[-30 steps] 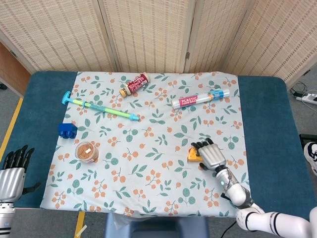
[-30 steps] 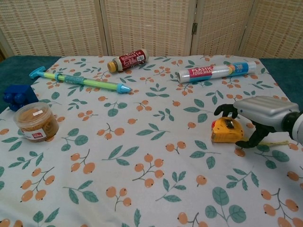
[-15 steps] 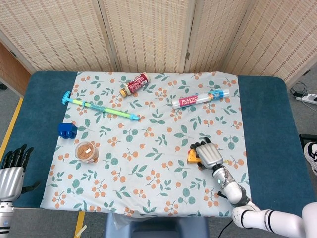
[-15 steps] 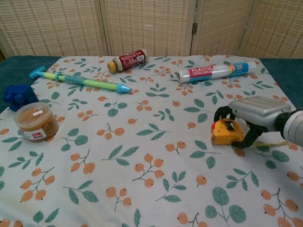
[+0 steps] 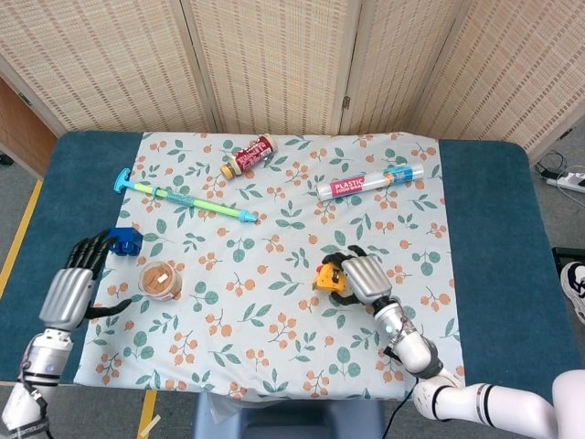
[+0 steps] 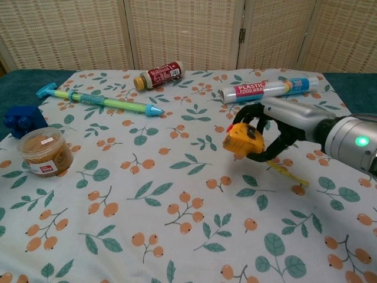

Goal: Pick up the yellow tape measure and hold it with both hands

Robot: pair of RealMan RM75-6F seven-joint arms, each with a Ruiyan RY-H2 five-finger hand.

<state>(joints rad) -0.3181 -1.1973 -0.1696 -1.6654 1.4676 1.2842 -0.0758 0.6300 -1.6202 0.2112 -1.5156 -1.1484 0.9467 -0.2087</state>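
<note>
My right hand (image 5: 361, 277) (image 6: 272, 125) grips the yellow tape measure (image 5: 328, 276) (image 6: 242, 140) and holds it lifted above the floral cloth, near the middle right. A thin yellow strip of tape (image 6: 286, 173) trails from it down to the cloth. My left hand (image 5: 75, 283) hovers at the cloth's left edge, fingers spread and holding nothing, close to the blue block (image 5: 123, 240). The chest view does not show the left hand.
A tub of brown spread (image 5: 159, 281) (image 6: 45, 151) sits just right of my left hand. Farther back lie a green and blue water squirter (image 5: 184, 198), a red-labelled bottle (image 5: 249, 155) and a roll of plastic food wrap (image 5: 368, 181). A wicker screen stands behind the table.
My right hand closed on the tape measure, lifted it and carried it left toward the middle, the loose tape trailing along. My left hand rose from the table's near left corner toward the blue block.
</note>
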